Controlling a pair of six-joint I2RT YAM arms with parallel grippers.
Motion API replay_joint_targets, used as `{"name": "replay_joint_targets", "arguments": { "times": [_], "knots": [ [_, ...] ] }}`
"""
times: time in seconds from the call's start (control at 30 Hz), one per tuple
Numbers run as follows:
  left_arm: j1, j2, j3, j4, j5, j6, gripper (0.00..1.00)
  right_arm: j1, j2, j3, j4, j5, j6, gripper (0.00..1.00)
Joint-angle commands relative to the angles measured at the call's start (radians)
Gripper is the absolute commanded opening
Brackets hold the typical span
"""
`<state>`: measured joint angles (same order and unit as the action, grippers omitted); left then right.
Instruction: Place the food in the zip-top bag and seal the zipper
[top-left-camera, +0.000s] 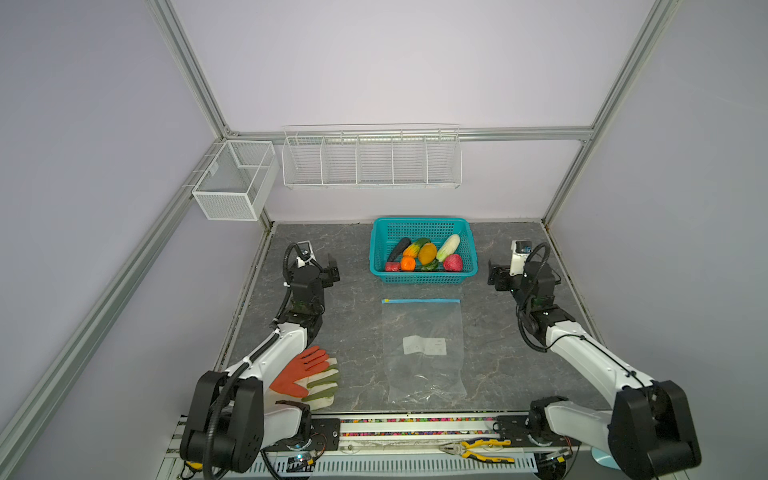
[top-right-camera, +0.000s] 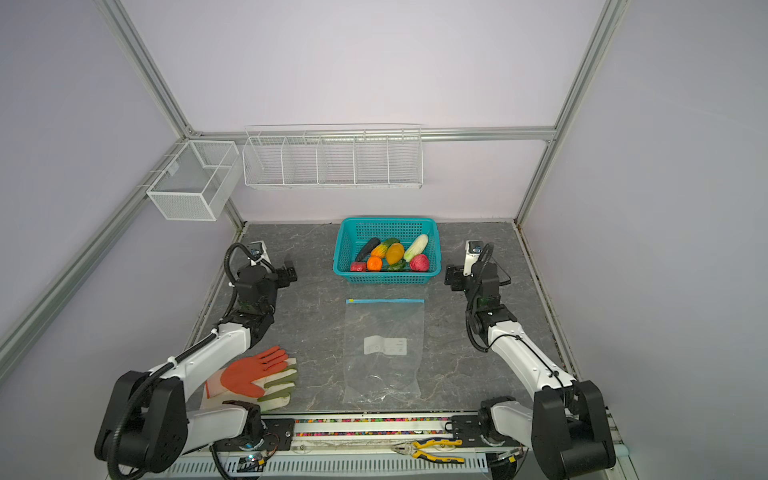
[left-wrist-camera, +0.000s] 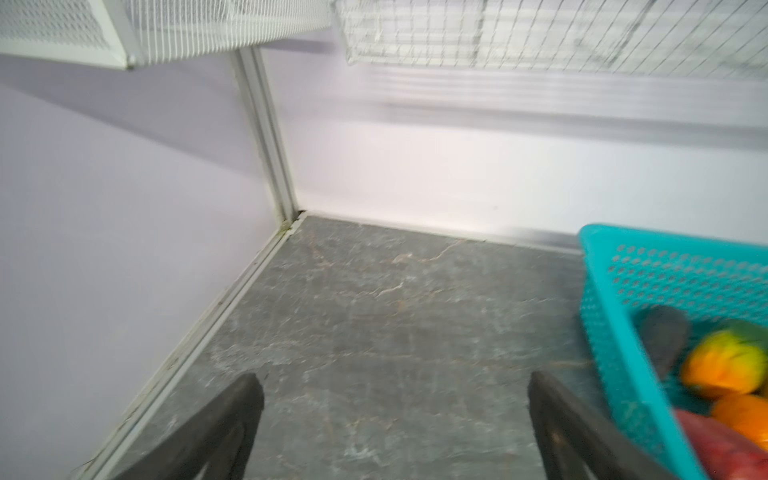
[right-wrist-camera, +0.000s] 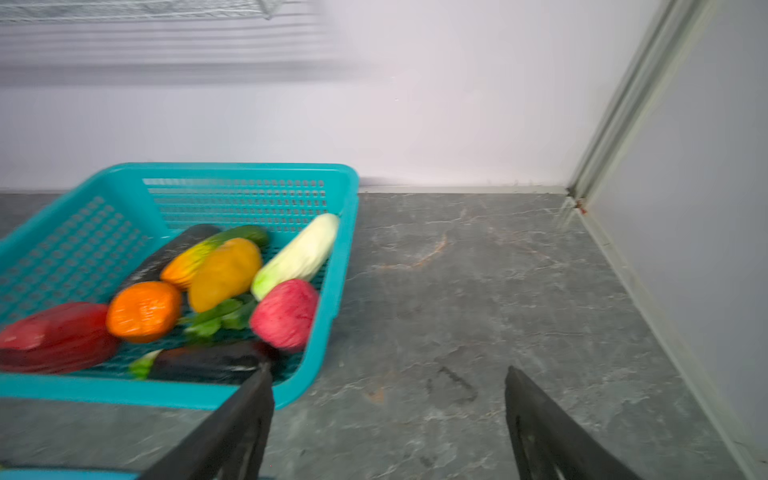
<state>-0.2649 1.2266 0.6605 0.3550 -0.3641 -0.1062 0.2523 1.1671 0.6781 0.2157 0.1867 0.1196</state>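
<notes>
The desk (top-left-camera: 353, 332) carries everything under inspection. The zip-top bag (top-left-camera: 424, 353) lies flat and empty at its middle, with its mouth edge turned toward the teal basket (top-left-camera: 419, 219), presumably so that each piece has a short carry from one to the other. The basket stands just behind the bag, apart from it and near the back wall, and it holds all the food (top-left-camera: 428, 253). Nothing has been transferred, so the task is judged to be at its start. A pair of orange-and-green gloves (top-left-camera: 307, 374) lies at the front left beside the left arm, clear of the work and no part of it. The left claw (left-wrist-camera: 395, 380) hangs beside the basket's left side, spread wide and holding nothing. The right claw (right-wrist-camera: 388, 374) mirrors it at the basket's right side, likewise spread and empty. These flanking stations would suit a reach into the basket from either side. The zipper (top-left-camera: 422, 300) runs along the bag's far edge, with its yellow slider (top-left-camera: 386, 300) at the left end; whether the mouth is open cannot be told.
</notes>
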Motion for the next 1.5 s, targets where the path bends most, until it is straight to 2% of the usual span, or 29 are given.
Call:
{"name": "replay_joint_targets", "arguments": {
  "times": [0.0, 0.07, 0.17, 0.37, 0.67, 1.13, 1.3, 1.4, 1.47],
  "knots": [
    [-0.041, -0.041, 0.036, -0.284, 0.093, -0.208, 0.99, 0.113, -0.038, 0.023, -0.31, -0.044, 0.086, 0.9],
    [-0.098, -0.063, 0.0, -0.263, 0.143, -0.304, 0.99, 0.185, -0.057, 0.031, -0.387, -0.028, 0.085, 0.9],
    [-0.193, -0.057, -0.027, -0.201, 0.183, -0.37, 0.99, 0.261, -0.053, 0.028, -0.407, -0.031, 0.082, 0.91],
    [-0.272, 0.064, -0.026, -0.032, 0.33, -0.468, 0.99, 0.309, 0.097, 0.089, -0.353, -0.089, 0.055, 0.92],
    [-0.281, 0.338, 0.067, 0.174, 0.46, -0.55, 0.95, 0.303, 0.334, 0.231, -0.254, -0.121, 0.018, 0.93],
    [-0.28, 0.567, 0.268, 0.21, 0.484, -0.565, 0.94, 0.232, 0.515, 0.38, -0.266, -0.146, 0.013, 0.94],
    [-0.258, 0.544, 0.248, 0.188, 0.489, -0.579, 0.94, 0.226, 0.493, 0.405, -0.343, -0.148, 0.028, 0.94],
    [-0.249, 0.442, 0.188, 0.109, 0.476, -0.553, 0.94, 0.237, 0.411, 0.376, -0.461, -0.166, 0.068, 0.93],
    [-0.249, 0.355, 0.15, 0.034, 0.453, -0.518, 0.95, 0.25, 0.336, 0.341, -0.558, -0.137, 0.09, 0.91]
  ]
}}
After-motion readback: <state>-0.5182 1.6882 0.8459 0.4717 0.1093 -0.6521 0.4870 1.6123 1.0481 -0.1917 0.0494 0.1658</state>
